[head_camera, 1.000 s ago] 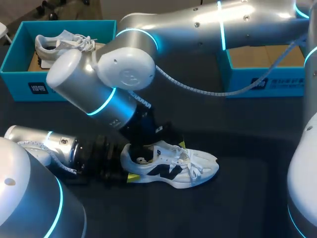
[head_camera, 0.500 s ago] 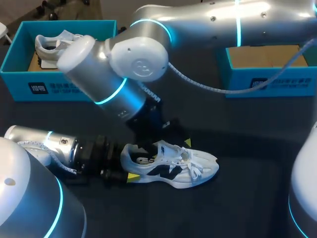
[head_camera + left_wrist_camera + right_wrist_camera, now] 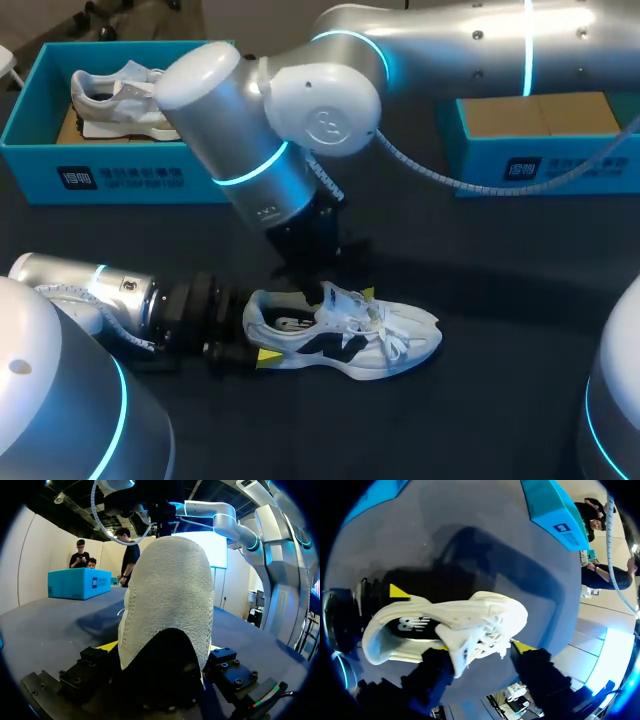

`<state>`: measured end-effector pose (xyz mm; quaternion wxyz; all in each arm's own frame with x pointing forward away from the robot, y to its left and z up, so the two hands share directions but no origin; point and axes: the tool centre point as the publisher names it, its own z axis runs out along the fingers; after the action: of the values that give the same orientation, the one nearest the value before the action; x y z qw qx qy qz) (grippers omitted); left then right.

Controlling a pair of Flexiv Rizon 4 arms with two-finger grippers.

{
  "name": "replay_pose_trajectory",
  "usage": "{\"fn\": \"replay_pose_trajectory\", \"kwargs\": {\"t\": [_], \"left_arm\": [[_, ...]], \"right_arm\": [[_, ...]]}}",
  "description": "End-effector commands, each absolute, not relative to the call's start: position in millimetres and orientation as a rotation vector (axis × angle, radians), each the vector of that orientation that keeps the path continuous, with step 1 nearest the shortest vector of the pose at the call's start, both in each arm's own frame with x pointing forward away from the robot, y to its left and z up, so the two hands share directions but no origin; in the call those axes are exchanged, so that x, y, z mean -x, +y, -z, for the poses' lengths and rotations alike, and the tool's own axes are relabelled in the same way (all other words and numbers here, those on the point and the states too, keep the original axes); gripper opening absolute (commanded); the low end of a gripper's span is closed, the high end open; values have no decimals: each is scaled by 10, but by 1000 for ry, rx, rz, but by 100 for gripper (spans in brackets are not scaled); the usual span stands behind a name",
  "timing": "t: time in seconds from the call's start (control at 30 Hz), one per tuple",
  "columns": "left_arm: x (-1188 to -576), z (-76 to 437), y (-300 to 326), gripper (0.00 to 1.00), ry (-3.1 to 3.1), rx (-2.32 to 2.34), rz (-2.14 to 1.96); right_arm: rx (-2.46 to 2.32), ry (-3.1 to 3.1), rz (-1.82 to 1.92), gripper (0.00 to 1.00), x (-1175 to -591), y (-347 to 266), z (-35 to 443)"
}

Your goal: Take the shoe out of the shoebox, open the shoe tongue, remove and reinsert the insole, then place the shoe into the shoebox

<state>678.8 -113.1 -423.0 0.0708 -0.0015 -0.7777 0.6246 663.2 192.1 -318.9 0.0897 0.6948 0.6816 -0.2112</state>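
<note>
The shoe [image 3: 340, 340] stands on its sole on the dark table [image 3: 480, 410], out of the box, toe toward my right side and heel toward my left. Its tongue [image 3: 463, 656] sticks up from the collar, with the laces [image 3: 388, 328] lying loose over the vamp just ahead of it. I judge the step in hand to be opening the tongue; the insole is not yet touched.

My left gripper [image 3: 161, 652] is clamped on the heel, a finger on each side of it, low against the table. My right gripper [image 3: 480, 647] hangs over the shoe's throat with its jaws apart: the tongue's upper edge sits between the yellow tips, but they are not pressing it from both sides.

To do this well, I should close the right fingers on the tongue's top edge alone. The laces are just beside it, and pinching a loop along with it would drag the whole upper. Then the pull should go up and toward the toe, in line with the shoe, so the force runs straight against my left grip and does not twist the heel out of it. A slow pull suits the soft fabric.

The shoebox on my right side [image 3: 530, 165] sits well apart, behind the shoe.
</note>
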Motion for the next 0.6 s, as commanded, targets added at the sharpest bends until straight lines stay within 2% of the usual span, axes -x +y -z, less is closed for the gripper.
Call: {"fn": "replay_pose_trajectory", "kwargs": {"t": [0.03, 0.27, 0.4, 0.53, 0.6], "left_arm": [[-6788, 4237, -1137, 0, -2342, 0, -1880], [-6788, 4237, -1137, 0, -2342, 0, -1880], [-6788, 4237, -1137, 0, -2342, 0, -1880], [-6788, 4237, -1137, 0, -2342, 0, -1880], [-6788, 4237, -1137, 0, -2342, 0, -1880]], "right_arm": [[-2620, 961, 401, 44, -6522, 1933, 3148], [-2660, 1006, 402, 42, -6525, 1883, 3137], [-2693, 1044, 398, 33, -6541, 1828, 3136], [-2721, 1047, 405, 35, -6543, 1785, 3126], [-2746, 1068, 401, 30, -6545, 1755, 3124]]}}
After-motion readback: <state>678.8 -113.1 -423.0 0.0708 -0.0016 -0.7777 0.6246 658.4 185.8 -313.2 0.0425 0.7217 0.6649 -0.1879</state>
